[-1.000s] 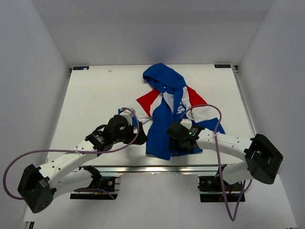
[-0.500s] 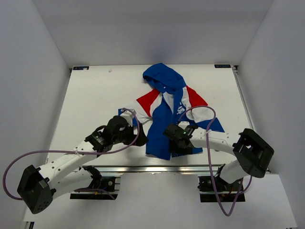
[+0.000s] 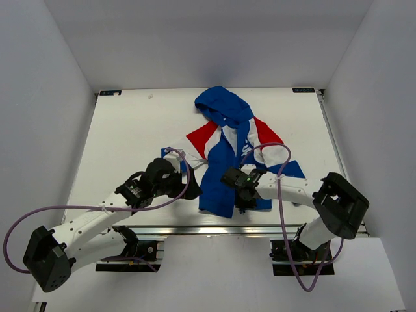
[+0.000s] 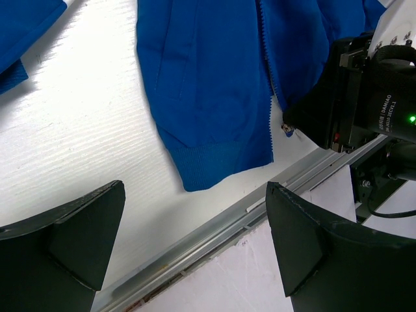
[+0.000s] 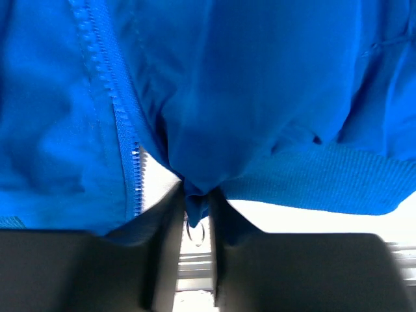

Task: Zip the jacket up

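The jacket (image 3: 224,159) lies flat on the table, blue hood (image 3: 221,105) at the far end, red and white panels at the sides, its front open along the zipper (image 5: 120,117). My right gripper (image 3: 239,197) is at the jacket's near hem. In the right wrist view its jaws (image 5: 197,214) stand narrow, pinching a blue corner of the hem beside the zipper's lower end, with a small metal ring (image 5: 195,233) hanging between them. My left gripper (image 3: 190,185) hovers wide open just left of the hem (image 4: 214,162), holding nothing.
The table's metal front rail (image 4: 260,211) runs directly below the hem, with both arm bases beyond it. White walls enclose the table on three sides. A purple cable (image 3: 276,156) loops from the right arm over the jacket's right sleeve.
My right gripper's jaws have closed from wide to narrow on the hem corner, and its arm has lowered slightly. The left arm and the jacket have stayed put.
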